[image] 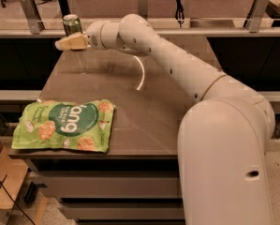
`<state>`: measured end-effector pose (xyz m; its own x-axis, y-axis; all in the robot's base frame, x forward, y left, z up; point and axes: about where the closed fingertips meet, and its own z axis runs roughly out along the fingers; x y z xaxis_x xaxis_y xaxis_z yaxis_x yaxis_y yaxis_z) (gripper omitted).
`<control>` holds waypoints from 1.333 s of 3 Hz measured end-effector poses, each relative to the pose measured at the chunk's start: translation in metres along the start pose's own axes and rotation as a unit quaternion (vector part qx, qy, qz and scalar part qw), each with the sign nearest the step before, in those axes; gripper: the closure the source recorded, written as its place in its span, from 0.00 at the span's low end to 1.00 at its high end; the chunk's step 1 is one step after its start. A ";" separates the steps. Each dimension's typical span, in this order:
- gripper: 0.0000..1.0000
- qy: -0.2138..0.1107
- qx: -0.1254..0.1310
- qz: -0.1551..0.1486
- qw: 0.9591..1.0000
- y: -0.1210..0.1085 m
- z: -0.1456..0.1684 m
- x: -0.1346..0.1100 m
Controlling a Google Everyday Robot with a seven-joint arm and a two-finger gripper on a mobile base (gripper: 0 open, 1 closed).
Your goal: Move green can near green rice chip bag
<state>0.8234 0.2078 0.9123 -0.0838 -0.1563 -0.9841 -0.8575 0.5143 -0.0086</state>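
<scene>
The tan gripper (67,43) on the white arm (177,64) hovers over the far left corner of the dark brown table (144,111); whether it is spread or pressed together I cannot tell. The small dark green metal can (72,24) stands upright just behind it, its base hidden. The flat light green rice chip bag (64,125) lies at the near left corner, well apart from the can. A railing with metal posts (27,8) runs behind.

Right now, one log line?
gripper: by green can, far left table corner | green rice chip bag: near left, apart from can | can not yet moved
</scene>
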 end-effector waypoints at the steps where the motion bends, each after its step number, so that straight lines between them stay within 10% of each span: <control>1: 0.00 -0.005 0.039 -0.003 0.999 -0.009 0.021 -0.005; 4: 0.00 0.040 0.073 -0.009 0.997 -0.036 0.071 0.014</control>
<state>0.8891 0.2466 0.8863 -0.1146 -0.2298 -0.9665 -0.7769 0.6270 -0.0570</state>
